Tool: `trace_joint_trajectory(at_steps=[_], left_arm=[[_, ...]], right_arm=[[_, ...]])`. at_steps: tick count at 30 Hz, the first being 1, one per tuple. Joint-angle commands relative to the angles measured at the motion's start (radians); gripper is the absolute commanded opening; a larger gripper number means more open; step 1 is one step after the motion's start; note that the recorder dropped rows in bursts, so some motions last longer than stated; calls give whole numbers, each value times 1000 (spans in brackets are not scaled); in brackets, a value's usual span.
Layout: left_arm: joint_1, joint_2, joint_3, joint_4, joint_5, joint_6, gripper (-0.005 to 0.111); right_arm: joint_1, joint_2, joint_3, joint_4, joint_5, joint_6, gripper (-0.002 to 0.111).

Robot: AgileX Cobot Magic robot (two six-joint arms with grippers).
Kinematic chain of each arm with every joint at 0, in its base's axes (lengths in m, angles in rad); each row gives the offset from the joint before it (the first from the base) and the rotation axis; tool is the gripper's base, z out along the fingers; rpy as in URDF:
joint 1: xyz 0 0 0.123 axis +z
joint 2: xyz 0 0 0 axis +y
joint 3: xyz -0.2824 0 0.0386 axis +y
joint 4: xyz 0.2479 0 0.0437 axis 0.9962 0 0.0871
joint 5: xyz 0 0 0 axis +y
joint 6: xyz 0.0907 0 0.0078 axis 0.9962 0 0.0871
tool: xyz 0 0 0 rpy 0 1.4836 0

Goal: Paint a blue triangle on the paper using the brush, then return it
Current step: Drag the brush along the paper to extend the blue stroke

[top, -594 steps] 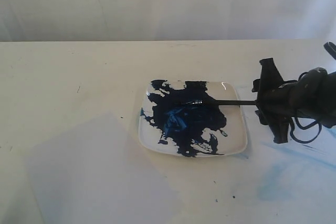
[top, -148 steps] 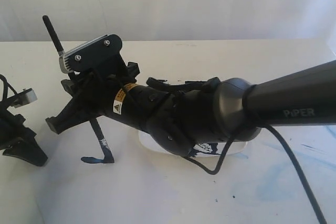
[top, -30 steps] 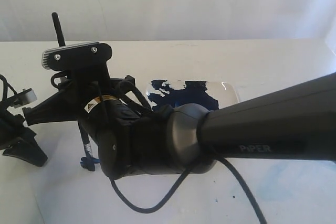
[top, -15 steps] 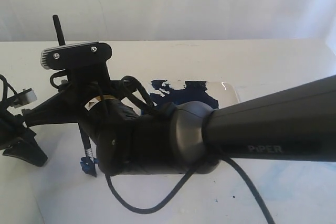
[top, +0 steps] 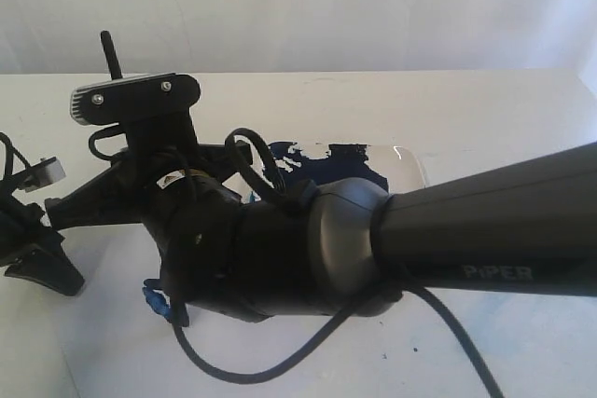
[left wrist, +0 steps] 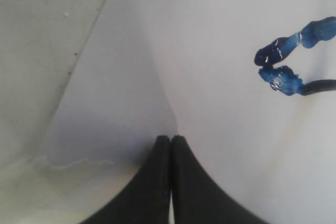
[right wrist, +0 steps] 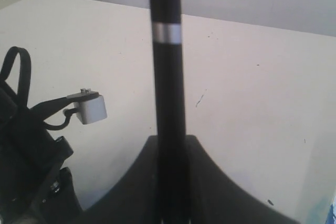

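Pinning the sheet, the left pincer is sitting with its jaws shut tip to tip, nothing between them, and seems to be pressing down on the paper near its edge, at the far left of the worktop. The paper is looking thin, floppy and light, and is likely to slide if wet bristles are dragging it. Holding it flat from above is making more sense than pinching it. Just right of that, two thick wet strokes of the blue triangle are meeting at one corner. No third side is showing, so the shape is reading as unfinished. The brush is standing close to upright over the paper, its long axis running top to bottom. Its butt end is pointing up and leaning slightly left in the exterior view. The blue bristle tip is pointing down, touching or nearly touching the sheet beside the strokes. The brush is coming across as light, stiff and slick along the black handle, soft and paint-loaded at the tip, so the best hold is on the handle well above the bristles. The right pincer, reaching across from the right, is clamping the handle, jaws closed on it. Farther right, the plate, smeared with dark blue paint, is peeking out behind the arm.
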State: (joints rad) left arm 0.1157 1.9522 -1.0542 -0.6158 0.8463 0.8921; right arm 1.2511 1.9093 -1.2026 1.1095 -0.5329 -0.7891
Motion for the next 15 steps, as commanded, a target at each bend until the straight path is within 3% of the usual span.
trace_joint_trajectory(at_steps=[1,15], left_arm=[[0,10,7,11,20,1,0],[0,10,7,-4,25,1,0]], right_arm=[[19,-13,6,55,-12,-68,0],[27,-43,6,199,-27,-205,0]])
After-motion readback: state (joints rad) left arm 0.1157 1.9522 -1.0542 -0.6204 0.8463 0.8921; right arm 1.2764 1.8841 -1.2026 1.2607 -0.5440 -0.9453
